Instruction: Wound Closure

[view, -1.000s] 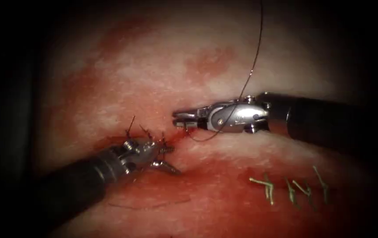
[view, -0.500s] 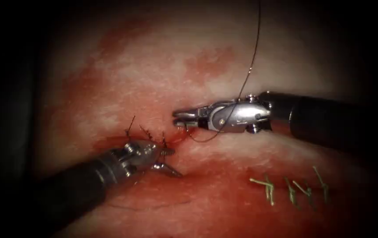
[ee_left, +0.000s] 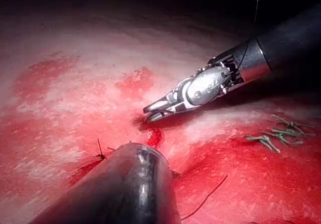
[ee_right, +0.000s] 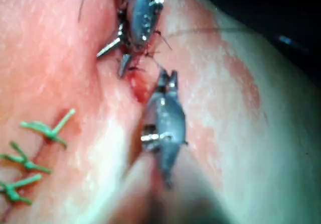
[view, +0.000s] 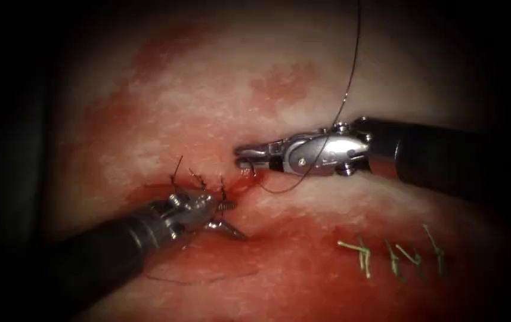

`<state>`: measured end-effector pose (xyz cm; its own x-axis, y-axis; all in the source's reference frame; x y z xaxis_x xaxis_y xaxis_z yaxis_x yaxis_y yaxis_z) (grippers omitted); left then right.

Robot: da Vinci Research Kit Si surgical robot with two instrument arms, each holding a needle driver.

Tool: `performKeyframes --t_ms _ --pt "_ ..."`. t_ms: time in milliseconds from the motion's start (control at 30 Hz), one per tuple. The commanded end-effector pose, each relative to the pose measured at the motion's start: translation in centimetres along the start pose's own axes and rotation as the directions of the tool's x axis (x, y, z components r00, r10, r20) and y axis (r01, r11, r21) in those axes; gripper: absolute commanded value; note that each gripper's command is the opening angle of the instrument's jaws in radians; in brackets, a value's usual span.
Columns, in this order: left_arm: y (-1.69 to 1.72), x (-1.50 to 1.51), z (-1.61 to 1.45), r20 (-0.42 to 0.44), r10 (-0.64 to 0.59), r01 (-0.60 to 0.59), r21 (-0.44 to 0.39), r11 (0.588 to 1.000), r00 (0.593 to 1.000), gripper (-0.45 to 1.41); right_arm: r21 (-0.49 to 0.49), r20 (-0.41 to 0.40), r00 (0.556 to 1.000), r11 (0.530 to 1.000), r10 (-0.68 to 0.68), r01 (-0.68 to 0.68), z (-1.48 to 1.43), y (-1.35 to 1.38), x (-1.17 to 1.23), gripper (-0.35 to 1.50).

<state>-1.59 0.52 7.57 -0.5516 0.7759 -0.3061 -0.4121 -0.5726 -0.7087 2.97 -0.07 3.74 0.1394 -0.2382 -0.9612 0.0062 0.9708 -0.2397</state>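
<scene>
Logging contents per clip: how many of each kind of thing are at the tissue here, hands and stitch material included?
Hands: 2 (left hand open, holding nothing; right hand at the long thread, hold unclear)
Green stitches: 4
Dark cut ends: 3
Long thread: 1
Loose thread on the tissue: 1
Total: 11

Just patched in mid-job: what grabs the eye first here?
The right arm's silver needle driver sits with jaws slightly open just above the red cut in the pale pork tissue, with dark thin thread trailing up from it. Below the cut, the left arm's needle driver rests with jaws spread beside dark stitch ends. Green cut thread ends lie on the red-stained tissue at right.
</scene>
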Motion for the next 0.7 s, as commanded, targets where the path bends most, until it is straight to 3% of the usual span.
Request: performKeyframes --t_ms 33,333,700 --pt "-0.03 0.03 0.07 0.000 0.001 -0.001 0.000 1.000 1.000 0.54 -0.001 -0.004 1.000 1.000 -0.008 0.008 0.08 0.03 -0.01 -0.35" --pt "-0.03 0.03 0.07 0.000 0.001 -0.001 -0.003 1.000 1.000 0.54 0.006 -0.004 1.000 1.000 0.004 -0.004 0.07 0.08 0.01 -0.35" --pt "0.00 0.03 0.06 0.003 0.001 -0.001 -0.002 1.000 1.000 0.54 0.015 0.031 0.961 0.961 0.274 -0.275 0.11 0.26 -0.04 -0.35"
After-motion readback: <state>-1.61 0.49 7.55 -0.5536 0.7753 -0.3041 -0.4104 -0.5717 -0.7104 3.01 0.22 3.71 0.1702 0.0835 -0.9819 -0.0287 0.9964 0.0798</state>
